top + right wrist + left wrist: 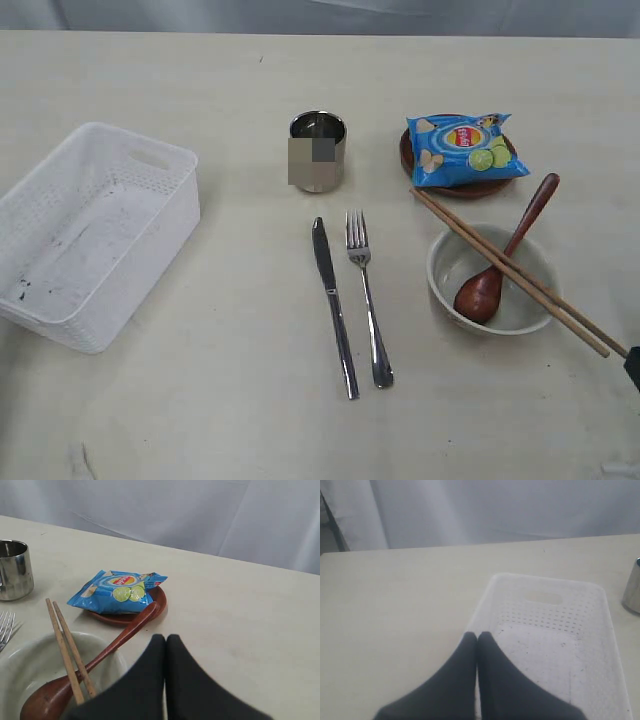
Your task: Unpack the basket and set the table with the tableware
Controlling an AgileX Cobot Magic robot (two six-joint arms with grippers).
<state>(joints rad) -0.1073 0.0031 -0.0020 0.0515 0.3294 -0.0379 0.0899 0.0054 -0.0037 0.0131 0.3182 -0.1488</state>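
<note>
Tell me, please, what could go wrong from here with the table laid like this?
1. The chopsticks only rest across the bowl rim, their ends overhanging near the shut right jaws; a careless move could roll them off.
2. The spoon leans in the bowl, so a knock could tip it out.
3. The chip bag overhangs the plate and may slide.

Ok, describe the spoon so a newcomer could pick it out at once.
On the right of the table, in front of the blue chip bag, stands a cream bowl. The spoon rests in it, head inside, handle leaning over the rim. It is dark reddish wood with a rounded head, unlike the pale straight chopsticks across the bowl.
</note>
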